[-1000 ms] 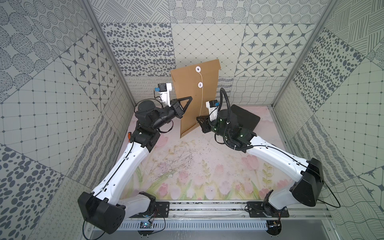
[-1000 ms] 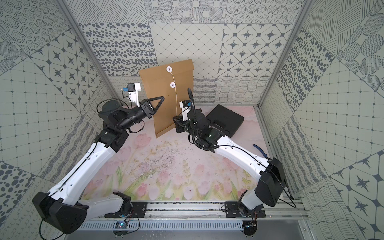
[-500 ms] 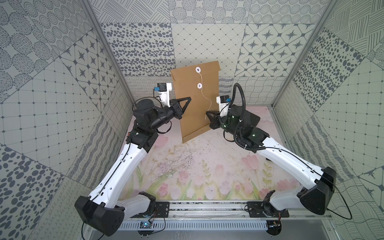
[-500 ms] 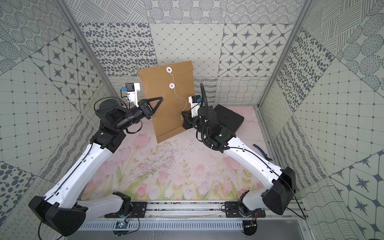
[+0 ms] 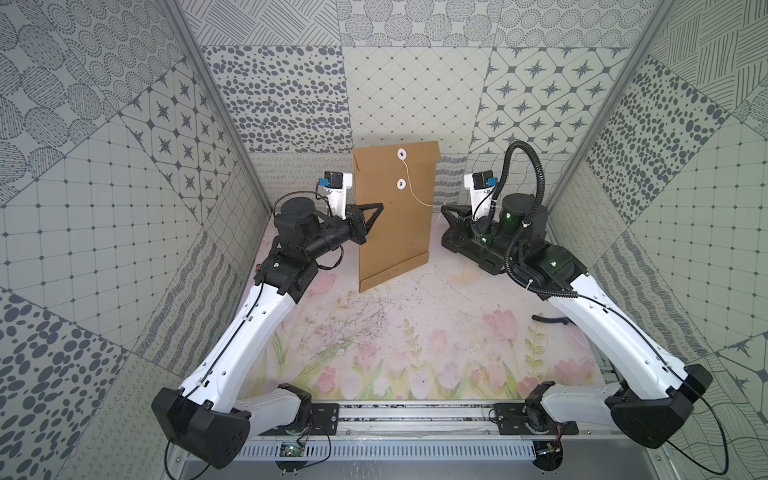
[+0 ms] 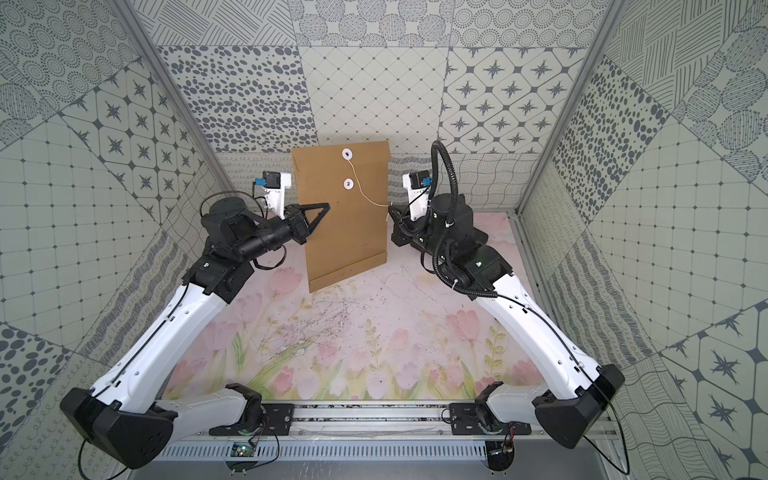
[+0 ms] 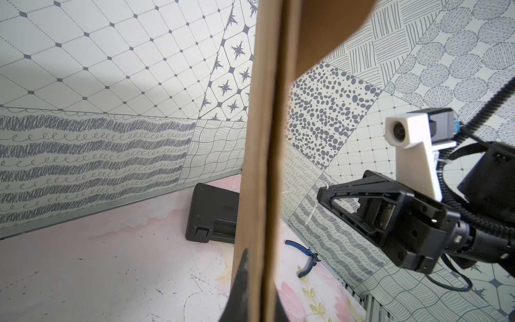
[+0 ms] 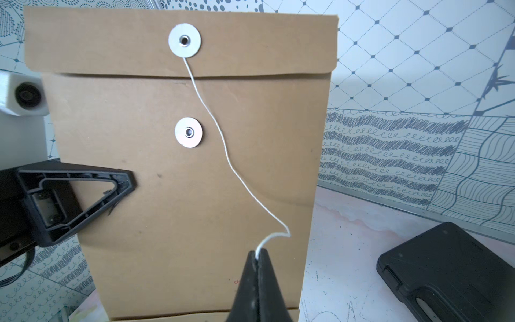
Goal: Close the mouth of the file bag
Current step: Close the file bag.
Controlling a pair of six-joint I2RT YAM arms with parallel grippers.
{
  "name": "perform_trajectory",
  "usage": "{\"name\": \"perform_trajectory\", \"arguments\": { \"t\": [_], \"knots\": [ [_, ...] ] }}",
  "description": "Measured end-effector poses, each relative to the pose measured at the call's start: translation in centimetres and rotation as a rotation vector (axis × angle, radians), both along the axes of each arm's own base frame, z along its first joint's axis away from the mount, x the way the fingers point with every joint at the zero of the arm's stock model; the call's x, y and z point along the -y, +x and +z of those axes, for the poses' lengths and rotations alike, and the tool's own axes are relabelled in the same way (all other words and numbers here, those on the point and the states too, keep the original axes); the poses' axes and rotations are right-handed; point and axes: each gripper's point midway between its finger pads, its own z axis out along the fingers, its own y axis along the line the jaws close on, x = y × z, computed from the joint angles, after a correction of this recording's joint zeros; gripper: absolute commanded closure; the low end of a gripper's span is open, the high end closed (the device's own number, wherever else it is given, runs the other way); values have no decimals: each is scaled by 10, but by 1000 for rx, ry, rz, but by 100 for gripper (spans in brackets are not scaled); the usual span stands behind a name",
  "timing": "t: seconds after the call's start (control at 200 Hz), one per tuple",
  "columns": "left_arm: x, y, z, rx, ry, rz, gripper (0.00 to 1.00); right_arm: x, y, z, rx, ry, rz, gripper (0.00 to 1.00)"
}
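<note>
Right wrist view: flap (image 8: 111, 47) down, left tool (image 8: 126, 178) clamping the bag (image 8: 181, 195), right tool (image 8: 257, 252) pinching the string (image 8: 223, 139) — winding round the discs (image 8: 188, 132) seemingly not yet done.

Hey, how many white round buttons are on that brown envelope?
2. The upper button sits on the folded flap of the file bag; the lower button is on the body just below it. The back face is hidden.

Bright, even, diffuse lighting; soft shadows; wide-angle edge distortion; wrist-view foreground blurred; backlit glare there.
</note>
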Motion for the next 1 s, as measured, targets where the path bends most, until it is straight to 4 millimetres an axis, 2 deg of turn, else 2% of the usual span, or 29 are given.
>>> {"name": "perform_trajectory", "arguments": {
  "t": [0.1,0.21,0.28,0.345,0.42,0.56,0.66,0.821,1.001],
  "knots": [
    [0,1,-5,-10,16,1,100,2,-5,19,22,13,10,100],
    [1,5,-12,-27,28,4,100,0,-18,55,76,72,51,100],
    [3,8,-17,-40,31,4,100,-10,-29,73,100,113,99,100],
    [4,12,-21,-57,31,4,100,-26,-38,82,108,141,158,100],
    [6,15,-26,-75,29,3,100,-49,-45,80,90,158,228,100],
    [12,19,-34,-104,27,1,100,-99,-51,60,16,155,351,100],
    [15,20,-37,-119,25,-3,100,-125,-56,50,-32,157,421,100],
    [17,20,-37,-123,12,-6,100,-143,-66,45,-90,192,507,100],
    [18,22,-36,-114,0,-10,100,-148,-76,58,-108,237,573,100]
  ]
}}
